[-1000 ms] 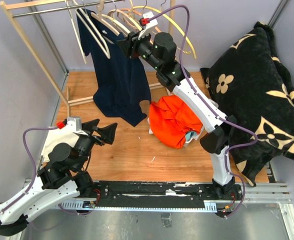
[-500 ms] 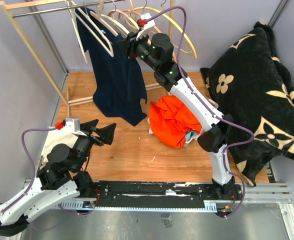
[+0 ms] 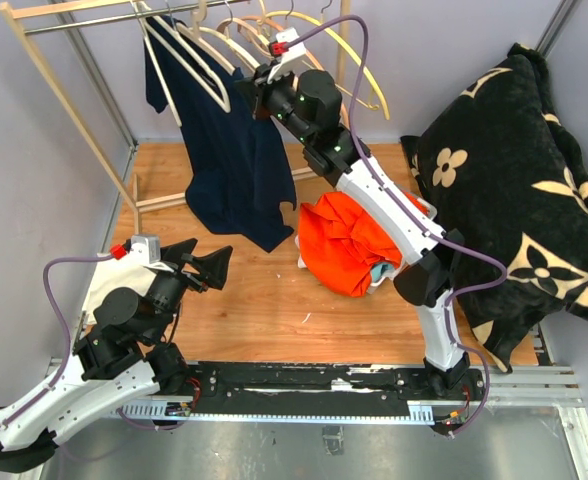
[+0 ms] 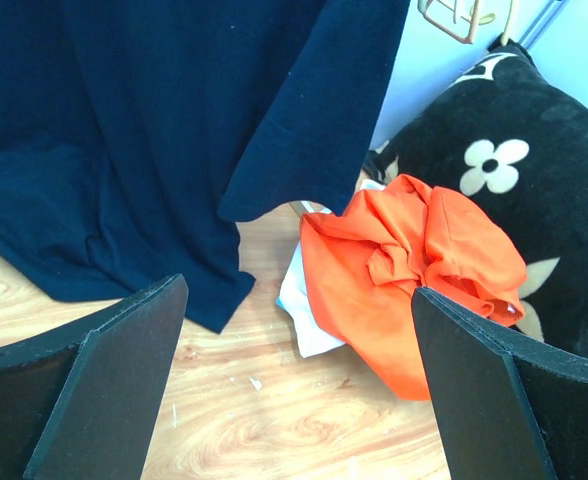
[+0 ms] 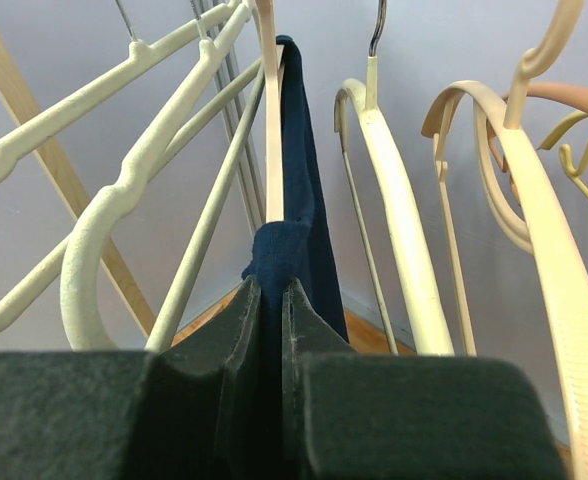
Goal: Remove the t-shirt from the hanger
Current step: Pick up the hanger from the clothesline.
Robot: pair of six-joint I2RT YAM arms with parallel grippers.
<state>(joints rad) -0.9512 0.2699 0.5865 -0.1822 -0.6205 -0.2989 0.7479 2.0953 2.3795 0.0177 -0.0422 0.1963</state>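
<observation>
Navy t-shirt (image 3: 229,150), draped over a pale hanger (image 5: 271,150), hem trailing well below it. Looks soft, light, floppy; best taken at the shoulder fabric right by the hanger. Right gripper (image 5: 274,295) pinched shut on a navy fold there. Left gripper (image 4: 299,300) far below the hanger, spread wide, holding nothing. Hanger hook and far shoulder hidden among neighbouring hangers (image 5: 394,200).

Brightly, evenly lit from above, with only faint soft shadows. Sharp ahead of the left gripper (image 4: 299,290). Slightly blurred right at the right gripper (image 5: 272,290) fingertips.
</observation>
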